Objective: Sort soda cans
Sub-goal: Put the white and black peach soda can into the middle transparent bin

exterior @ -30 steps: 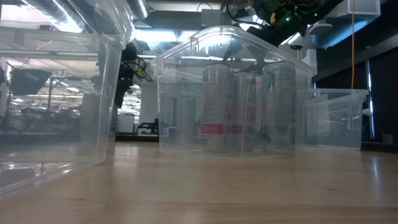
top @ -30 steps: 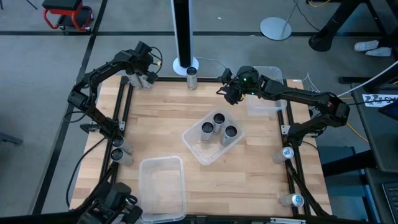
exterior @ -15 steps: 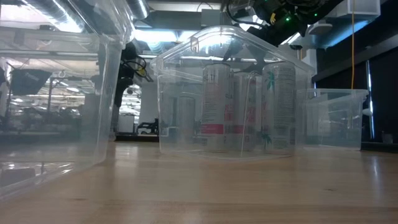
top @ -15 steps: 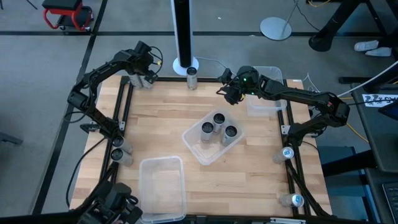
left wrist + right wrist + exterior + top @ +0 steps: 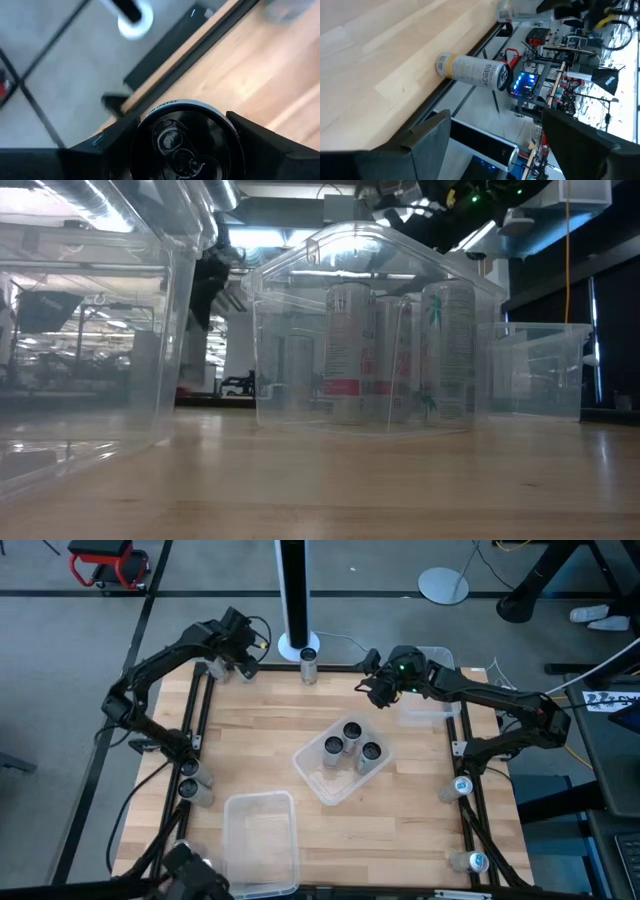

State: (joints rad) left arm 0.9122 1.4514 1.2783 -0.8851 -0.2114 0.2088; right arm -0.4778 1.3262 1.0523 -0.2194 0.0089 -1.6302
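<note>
Left hand (image 5: pixel 187 150) gripping dark-topped can (image 5: pixel 187 142), wrist view reveals it

Pale wooden table (image 5: pixel 260 745) filling the middle of the high view, edged by a black frame. Clear plastic bin (image 5: pixel 318 783) set at an angle near centre; a second clear bin (image 5: pixel 262 840) at lower left, a third (image 5: pixel 440 708) at upper right. White round base (image 5: pixel 298 643) with black post at top centre. Red stool (image 5: pixel 108 564) on grey floor, upper left. White disc stand (image 5: pixel 443 585) at upper right.
</note>
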